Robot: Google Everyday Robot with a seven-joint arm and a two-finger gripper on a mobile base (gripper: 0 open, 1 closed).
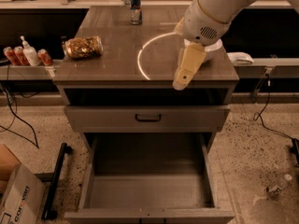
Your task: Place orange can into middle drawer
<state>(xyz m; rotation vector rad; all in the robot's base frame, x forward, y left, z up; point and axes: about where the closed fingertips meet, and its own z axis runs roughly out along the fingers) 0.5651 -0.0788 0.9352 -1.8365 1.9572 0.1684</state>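
The orange can (84,47) lies on its side at the left of the cabinet's countertop (117,64). The middle drawer (149,190) stands pulled out below, a deep grey-brown box with nothing in it. My gripper (181,82) hangs on the white arm over the counter's front right edge, pointing down and a little left. It holds nothing that I can see. It is well to the right of the can and above the open drawer.
A white bowl (212,46) sits half hidden behind my wrist. A slim blue-and-silver can (135,6) stands at the counter's back. A shut drawer with a black handle (148,118) is above the open one. Red cans (11,55) and a cardboard box (16,199) are at the left.
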